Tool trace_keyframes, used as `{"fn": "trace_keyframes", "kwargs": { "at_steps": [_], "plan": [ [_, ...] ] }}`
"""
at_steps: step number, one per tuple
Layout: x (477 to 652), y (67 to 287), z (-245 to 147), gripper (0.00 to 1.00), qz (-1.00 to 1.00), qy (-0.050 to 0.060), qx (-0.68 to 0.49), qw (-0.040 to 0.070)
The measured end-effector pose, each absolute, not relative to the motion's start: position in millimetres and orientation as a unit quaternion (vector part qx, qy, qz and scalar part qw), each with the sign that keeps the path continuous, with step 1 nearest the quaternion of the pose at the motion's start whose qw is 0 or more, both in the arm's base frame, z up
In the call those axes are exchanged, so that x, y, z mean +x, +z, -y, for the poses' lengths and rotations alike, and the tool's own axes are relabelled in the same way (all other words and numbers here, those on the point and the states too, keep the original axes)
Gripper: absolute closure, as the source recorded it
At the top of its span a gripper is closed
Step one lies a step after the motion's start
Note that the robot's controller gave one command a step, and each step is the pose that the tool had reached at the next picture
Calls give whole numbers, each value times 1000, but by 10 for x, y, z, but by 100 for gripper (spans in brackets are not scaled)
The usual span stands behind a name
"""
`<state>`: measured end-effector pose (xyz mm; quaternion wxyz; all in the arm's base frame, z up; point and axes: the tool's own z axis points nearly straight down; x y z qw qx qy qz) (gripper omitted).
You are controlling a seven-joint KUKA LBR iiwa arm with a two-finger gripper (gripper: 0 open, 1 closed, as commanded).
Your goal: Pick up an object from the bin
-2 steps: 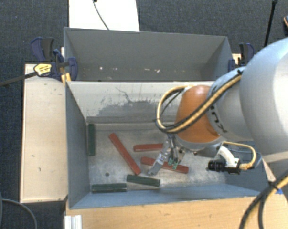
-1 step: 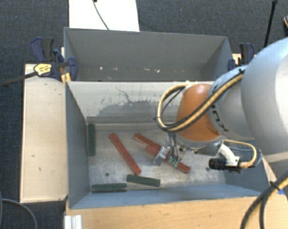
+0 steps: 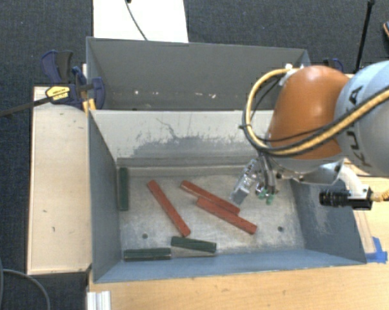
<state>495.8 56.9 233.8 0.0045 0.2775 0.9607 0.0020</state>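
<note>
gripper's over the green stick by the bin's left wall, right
No. The camera view shows the gripper over the right end of a flat red-brown stick, in the right half of the grey metal bin; the dark green flat stick by its left wall lies apart.

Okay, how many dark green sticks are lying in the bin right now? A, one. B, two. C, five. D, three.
D: one green stick lies along the left wall of the bin, a second green stick lies by the front wall, and a third green stick is just right of that one.
</note>
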Motion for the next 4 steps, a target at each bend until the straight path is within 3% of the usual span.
{"fn": "trace_keyframes", "kwargs": {
  "at_steps": [1,2,3,4],
  "plan": [
    [4946,2298,-566,0,-961,0,276,1],
    [5143,688,-963,0,-993,0,115,0],
    [5615,710,-393,0,-984,0,178,3],
    [5600,711,-422,100,-984,0,176,1]
  ]
}}
